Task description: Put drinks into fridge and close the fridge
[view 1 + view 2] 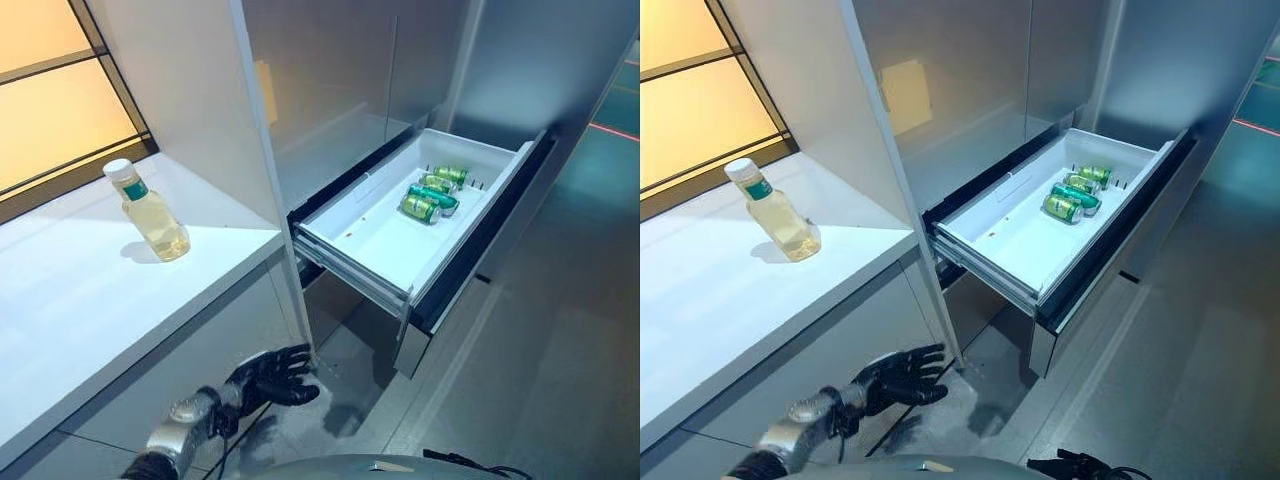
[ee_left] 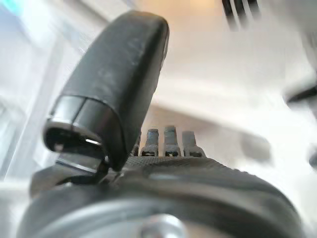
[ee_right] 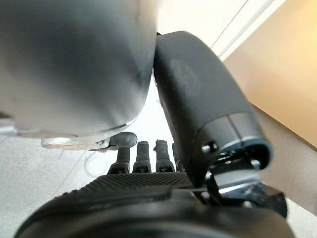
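Note:
A clear bottle (image 1: 150, 214) with a white cap and pale yellow drink stands upright on the white counter (image 1: 80, 300) at the left. The fridge's white drawer (image 1: 375, 235) is pulled out at the middle right, with green cans (image 1: 435, 192) lying at its far end. My left hand (image 1: 268, 377) hangs low in front of the counter's base, below and left of the drawer, fingers spread, open and empty. It also shows in the left wrist view (image 2: 119, 84). My right hand (image 3: 198, 99) shows in its wrist view with straight fingers, holding nothing.
The drawer's dark front panel (image 1: 485, 245) juts out over the grey floor (image 1: 560, 380). Grey fridge doors (image 1: 330, 70) rise behind the drawer. A lit window (image 1: 50, 90) runs behind the counter at the far left.

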Controlling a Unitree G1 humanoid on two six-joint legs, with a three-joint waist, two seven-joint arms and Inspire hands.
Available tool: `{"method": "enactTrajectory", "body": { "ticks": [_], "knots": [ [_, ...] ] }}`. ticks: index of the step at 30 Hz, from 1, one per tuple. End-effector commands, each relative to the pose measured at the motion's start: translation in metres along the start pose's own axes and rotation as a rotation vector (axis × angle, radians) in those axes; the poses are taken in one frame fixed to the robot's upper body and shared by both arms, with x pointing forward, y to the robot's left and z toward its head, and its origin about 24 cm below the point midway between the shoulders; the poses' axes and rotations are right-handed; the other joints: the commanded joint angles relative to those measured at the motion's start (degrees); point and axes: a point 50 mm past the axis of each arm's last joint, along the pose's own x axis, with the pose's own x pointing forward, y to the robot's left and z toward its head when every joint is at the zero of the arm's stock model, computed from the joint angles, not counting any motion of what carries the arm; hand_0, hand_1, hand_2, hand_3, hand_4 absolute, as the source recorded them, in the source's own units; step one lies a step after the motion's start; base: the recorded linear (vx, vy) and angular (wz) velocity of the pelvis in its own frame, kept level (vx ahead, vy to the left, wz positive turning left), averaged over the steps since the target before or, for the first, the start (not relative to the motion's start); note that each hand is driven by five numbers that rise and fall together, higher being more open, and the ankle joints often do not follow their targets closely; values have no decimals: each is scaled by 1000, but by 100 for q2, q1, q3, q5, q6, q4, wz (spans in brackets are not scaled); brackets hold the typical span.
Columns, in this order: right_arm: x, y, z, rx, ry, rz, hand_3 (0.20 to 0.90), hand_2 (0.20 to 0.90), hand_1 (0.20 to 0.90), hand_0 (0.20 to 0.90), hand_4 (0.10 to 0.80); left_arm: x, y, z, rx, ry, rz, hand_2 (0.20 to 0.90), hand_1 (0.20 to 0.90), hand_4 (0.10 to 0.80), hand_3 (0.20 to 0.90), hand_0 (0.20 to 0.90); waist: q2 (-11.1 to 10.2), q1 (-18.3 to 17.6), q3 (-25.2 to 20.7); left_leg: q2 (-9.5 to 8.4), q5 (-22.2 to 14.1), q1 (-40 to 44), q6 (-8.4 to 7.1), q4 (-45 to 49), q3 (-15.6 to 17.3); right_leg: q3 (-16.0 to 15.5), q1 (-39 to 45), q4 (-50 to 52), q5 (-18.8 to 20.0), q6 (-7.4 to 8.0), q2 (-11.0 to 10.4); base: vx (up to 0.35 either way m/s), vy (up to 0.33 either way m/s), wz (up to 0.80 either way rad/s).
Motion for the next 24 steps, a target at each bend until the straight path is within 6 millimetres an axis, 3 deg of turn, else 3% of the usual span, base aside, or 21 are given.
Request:
{"method": "enactTrajectory", "body": {
  "ticks": [1,3,7,10,14,17,24],
  "knots": [
    [-2,-9,7,-19,-17,-18,900,900,900,900,800,-1,-23,111,19,-386,-316,900,900,800,900,900,8,209,-93,64,-594,207,-71,39,198,-90,-183,168,67,301,-151,19,7,9],
    [-2,-7,-2,-11,-11,-21,900,900,900,900,800,-17,-44,146,50,-562,-481,900,900,800,900,900,-7,238,-122,60,-623,221,-70,39,154,-114,-142,141,61,301,-165,28,-3,7],
    [-1,-1,-14,-14,6,-14,900,900,900,900,800,-46,-70,190,138,-849,-667,900,900,800,900,900,-63,253,-170,60,-663,256,-79,39,80,-134,-74,118,38,288,-170,41,-14,5],
    [0,5,-22,-29,20,-2,900,900,900,900,800,-70,-85,220,240,-1058,-733,900,900,800,900,900,-114,232,-214,62,-688,283,-96,39,28,-157,-33,115,15,278,-172,39,-16,4],
    [1,12,-27,-46,30,11,900,900,900,900,800,-92,-99,246,304,-1255,-746,900,900,800,900,900,-163,205,-261,67,-709,305,-117,39,-9,-190,2,122,-22,272,-181,38,-13,7],
    [2,17,-30,-64,41,18,900,900,900,900,800,-114,-100,264,374,-1452,-564,900,900,800,900,900,-200,225,-293,64,-710,312,-133,39,-62,-233,27,130,-52,262,-184,37,-9,8],
    [2,21,-32,-86,58,30,900,900,900,900,800,-149,-95,277,555,-1684,-133,900,900,800,900,900,-263,383,-326,69,-685,281,-169,39,-162,-422,68,125,-121,231,-202,20,-3,4]
  ]
}}
